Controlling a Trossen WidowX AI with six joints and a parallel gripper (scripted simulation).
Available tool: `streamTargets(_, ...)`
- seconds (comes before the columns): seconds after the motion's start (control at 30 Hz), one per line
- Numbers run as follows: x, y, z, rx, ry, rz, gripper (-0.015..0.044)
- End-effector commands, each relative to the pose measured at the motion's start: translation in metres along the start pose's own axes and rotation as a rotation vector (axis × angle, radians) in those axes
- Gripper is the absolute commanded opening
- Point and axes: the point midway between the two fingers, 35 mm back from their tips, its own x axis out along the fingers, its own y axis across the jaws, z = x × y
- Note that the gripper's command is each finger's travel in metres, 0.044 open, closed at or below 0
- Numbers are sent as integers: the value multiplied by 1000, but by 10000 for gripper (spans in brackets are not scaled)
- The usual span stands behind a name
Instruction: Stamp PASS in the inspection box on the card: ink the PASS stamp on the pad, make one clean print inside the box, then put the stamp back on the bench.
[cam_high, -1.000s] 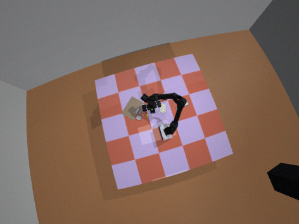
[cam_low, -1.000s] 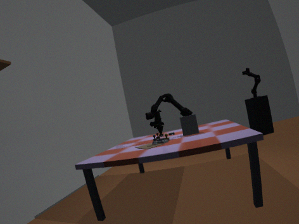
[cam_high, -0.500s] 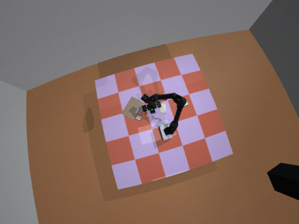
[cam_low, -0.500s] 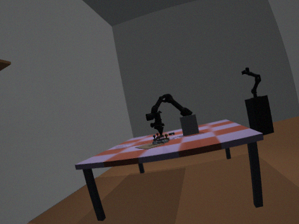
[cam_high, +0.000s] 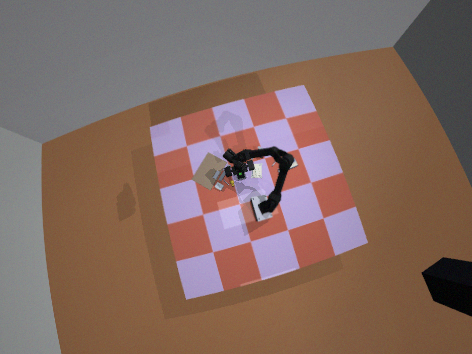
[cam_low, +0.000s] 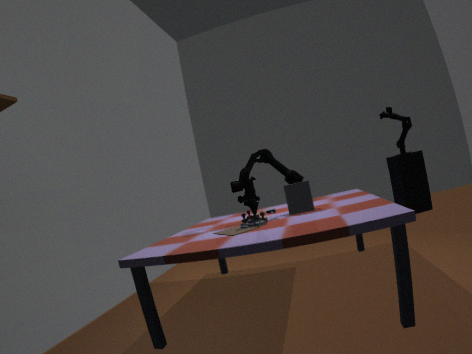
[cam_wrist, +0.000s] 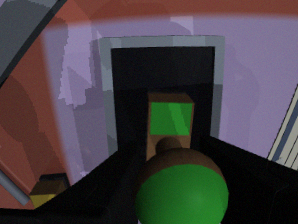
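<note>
Claw (cam_high: 240, 172) (cam_low: 255, 214) (cam_wrist: 169, 148) gripping green-topped stamp (cam_high: 240, 174) (cam_wrist: 182, 192) over dark pad (cam_wrist: 162, 70); roughly centred, well clear of the rim.

Stamp (cam_wrist: 170, 120) underside — hidden; yellow-marked block (cam_wrist: 49, 192) — partly behind jaws.
</note>
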Motion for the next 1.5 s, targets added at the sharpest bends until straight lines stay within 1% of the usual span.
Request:
streamTargets(0.0,2,-1,0,-5,-1,-3,0)
streamTargets(1.47,7,-1,0,0,-1,-4,0)
